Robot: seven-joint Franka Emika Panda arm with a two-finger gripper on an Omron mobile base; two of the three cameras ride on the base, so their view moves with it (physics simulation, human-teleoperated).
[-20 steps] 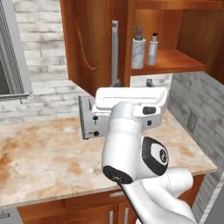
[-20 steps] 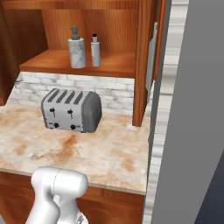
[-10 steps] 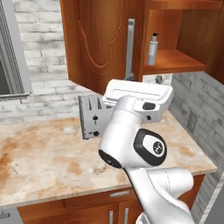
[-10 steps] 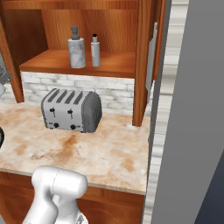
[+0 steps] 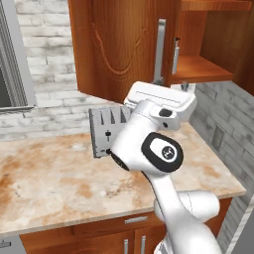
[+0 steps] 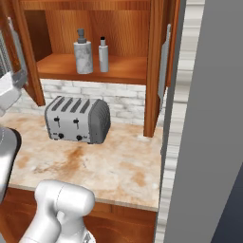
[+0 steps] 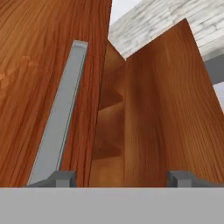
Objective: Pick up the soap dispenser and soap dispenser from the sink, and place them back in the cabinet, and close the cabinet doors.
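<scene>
Gripper up at the left door, fingers apart astride its leading edge beside the bar handle, holding nothing. Since a second ago the door has swung further toward shut, now hiding the marbled bottle from the left. Both bottles stand on the cabinet shelf, beyond the toaster on the surface. Judgement: only door closing remains.

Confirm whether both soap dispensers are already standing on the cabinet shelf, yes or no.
Yes: in the right base view the marbled dispenser and the slim white dispenser stand upright side by side on the cabinet shelf.
</scene>
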